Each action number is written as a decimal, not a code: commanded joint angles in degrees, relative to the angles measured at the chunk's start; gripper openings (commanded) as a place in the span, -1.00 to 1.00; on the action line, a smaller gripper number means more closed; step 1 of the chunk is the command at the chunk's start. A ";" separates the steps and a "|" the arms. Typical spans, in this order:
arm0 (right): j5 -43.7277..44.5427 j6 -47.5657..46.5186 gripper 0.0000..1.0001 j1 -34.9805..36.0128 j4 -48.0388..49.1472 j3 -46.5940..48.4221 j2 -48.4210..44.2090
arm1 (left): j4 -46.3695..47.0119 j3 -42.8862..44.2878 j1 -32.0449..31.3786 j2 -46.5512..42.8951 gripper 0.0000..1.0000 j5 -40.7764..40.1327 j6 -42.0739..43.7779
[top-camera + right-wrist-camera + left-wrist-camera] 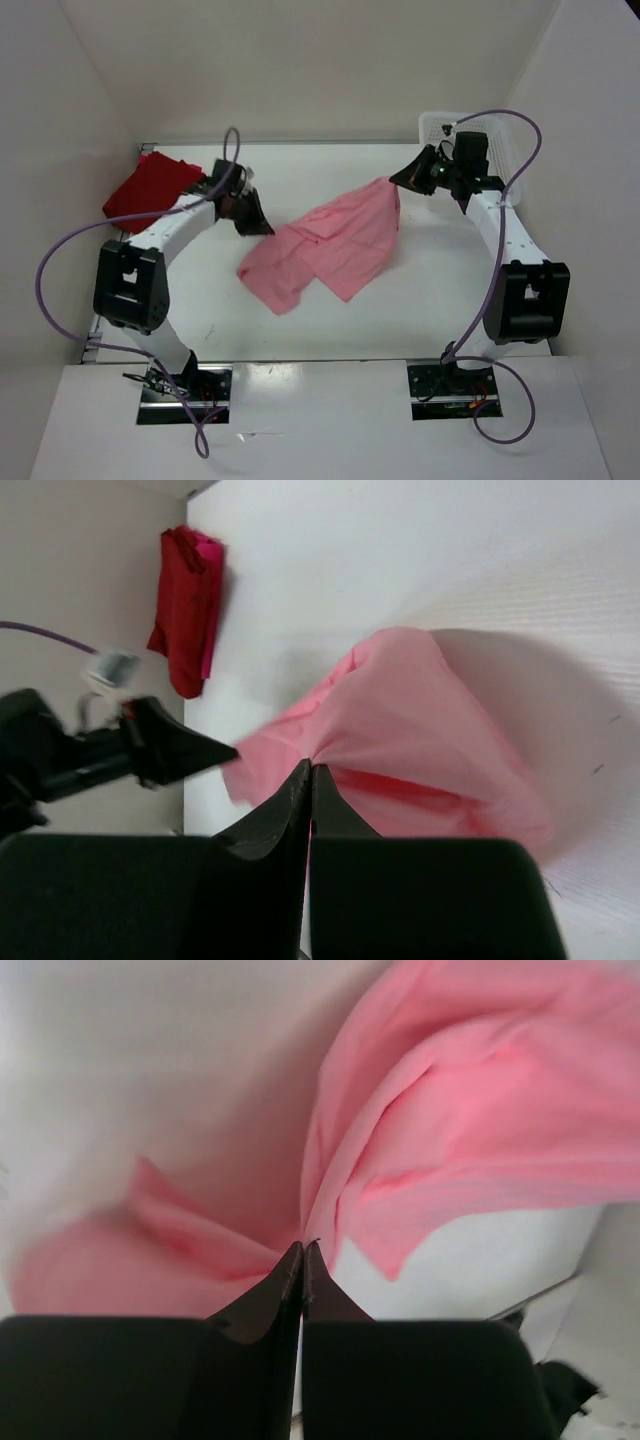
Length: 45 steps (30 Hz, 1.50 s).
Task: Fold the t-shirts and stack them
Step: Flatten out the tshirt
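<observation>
Your white counter (300, 330) carries the light pink t-shirt (330, 245) rumpled at its middle. Your left end effector (303, 1250) is clenched on its left edge, and your right end effector (310, 770) pinches its raised far corner. In the far left corner, the dark crimson t-shirt (145, 190) lies folded, seemingly atop the magenta-red t-shirt (213, 552).

White arm links (178, 225), black joint housings (128, 285), looping purple cables (41, 280), black tapered claw fingers (262, 1308)
</observation>
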 commanded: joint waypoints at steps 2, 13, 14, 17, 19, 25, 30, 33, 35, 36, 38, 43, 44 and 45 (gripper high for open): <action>-3.74 1.02 -1.00 0.23 0.45 6.43 -6.17 | -8.16 16.38 5.38 -10.12 -1.00 -3.62 4.85; -6.92 4.46 -1.00 -0.30 -2.89 5.85 -14.35 | -18.55 20.39 13.20 -21.11 -0.91 -6.60 6.79; -6.92 4.46 -1.00 -0.30 -3.50 4.61 -14.87 | -18.56 18.99 13.21 -22.51 -0.87 -8.35 6.79; -6.92 4.46 -1.00 -0.91 -3.51 -0.04 -14.88 | -18.56 12.67 13.90 -23.05 -0.75 -7.85 6.79; -6.92 4.98 -1.00 -0.91 -1.84 -1.55 -13.92 | -15.76 6.95 14.79 -22.01 -0.71 -6.35 6.79; -1.12 2.97 -1.00 -0.91 1.68 -0.85 1.53 | -6.26 2.45 13.91 -6.91 -0.41 -4.95 4.77; 1.70 0.85 -1.00 -0.91 1.15 1.25 11.12 | -1.59 -5.53 14.78 -10.11 -0.02 -3.80 2.66; 3.45 -0.37 -1.00 -0.30 0.45 1.87 11.14 | -2.12 -10.20 15.32 -11.53 0.05 -4.33 4.06; 4.68 -0.38 -1.00 0.23 -0.16 1.87 9.03 | -2.82 -15.18 14.80 -13.72 0.05 -3.63 4.07; 5.29 -0.90 -1.00 0.23 -0.17 1.26 7.90 | -3.61 -16.87 13.83 -14.78 -0.03 -4.15 3.54; 5.30 -0.91 -1.00 0.23 -0.17 0.04 6.66 | -4.14 -20.39 13.30 -20.02 -0.09 -5.29 0.21; 4.68 0.23 -1.00 0.76 1.41 -2.08 4.20 | -1.25 -31.72 15.41 -31.21 -0.09 -7.23 -9.28; 4.68 0.24 -1.00 0.76 1.42 -2.08 4.19 | -0.72 -32.35 15.41 -31.22 -0.09 -6.71 -11.47; 4.16 0.24 -1.00 0.76 1.42 -2.08 4.19 | 0.33 -32.97 15.41 -31.22 -0.09 -6.70 -12.27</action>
